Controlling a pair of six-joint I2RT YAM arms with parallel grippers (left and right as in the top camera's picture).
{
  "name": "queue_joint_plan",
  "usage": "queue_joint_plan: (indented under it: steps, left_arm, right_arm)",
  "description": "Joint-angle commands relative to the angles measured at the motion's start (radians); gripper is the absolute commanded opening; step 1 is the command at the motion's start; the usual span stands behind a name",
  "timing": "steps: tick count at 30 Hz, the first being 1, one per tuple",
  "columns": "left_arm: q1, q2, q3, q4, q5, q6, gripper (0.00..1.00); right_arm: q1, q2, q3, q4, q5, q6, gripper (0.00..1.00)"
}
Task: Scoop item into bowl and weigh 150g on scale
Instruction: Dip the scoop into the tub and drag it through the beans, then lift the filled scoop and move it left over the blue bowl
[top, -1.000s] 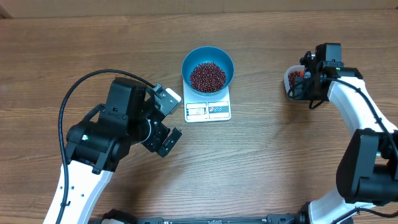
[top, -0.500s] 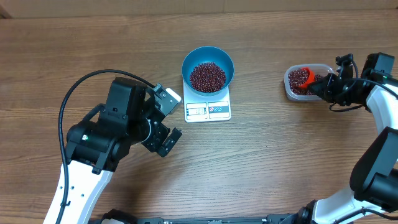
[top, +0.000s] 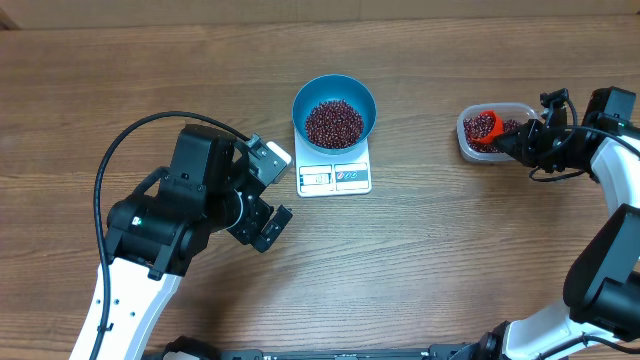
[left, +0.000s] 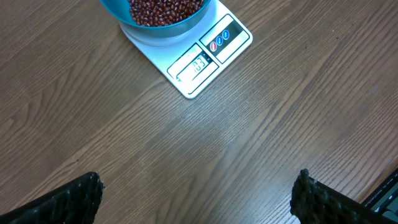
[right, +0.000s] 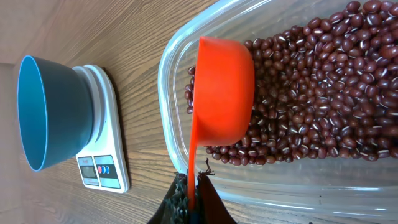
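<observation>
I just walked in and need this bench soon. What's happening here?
The right gripper, jaws shut on an orange scoop, holds it in the clear tub of red-brown beans. The blue bowl sits on the white scale, already partly filled with beans. The left gripper hangs open over the table near the scale, holding nothing.

Holds left hand (left: 199, 198) wide open, facing down, arm folded. Pinches scoop (right: 224, 93) handle in right hand (right: 190, 198), fully closed, forearm reaching leftward.
</observation>
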Motion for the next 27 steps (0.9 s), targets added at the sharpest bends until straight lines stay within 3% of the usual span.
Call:
queue_joint_plan:
  steps: [1, 6, 16, 27]
  left_arm:
    - [0.004, 0.000, 0.020, 0.001, -0.005, 0.019, 1.00]
    - [0.004, 0.000, 0.020, 0.001, -0.005, 0.019, 1.00]
    - [0.003, 0.000, 0.020, 0.001, -0.006, 0.019, 1.00]
    - [0.004, 0.000, 0.020, 0.001, -0.006, 0.019, 1.00]
  right_arm:
    - [-0.013, 0.008, -0.003, 0.005, -0.004, 0.003, 0.04]
    - [-0.039, 0.011, -0.003, 0.000, -0.027, 0.003, 0.04]
    - [-0.173, 0.011, -0.003, -0.040, -0.302, 0.003, 0.04]
    - [-0.149, 0.011, -0.003, -0.050, -0.572, -0.002, 0.04]
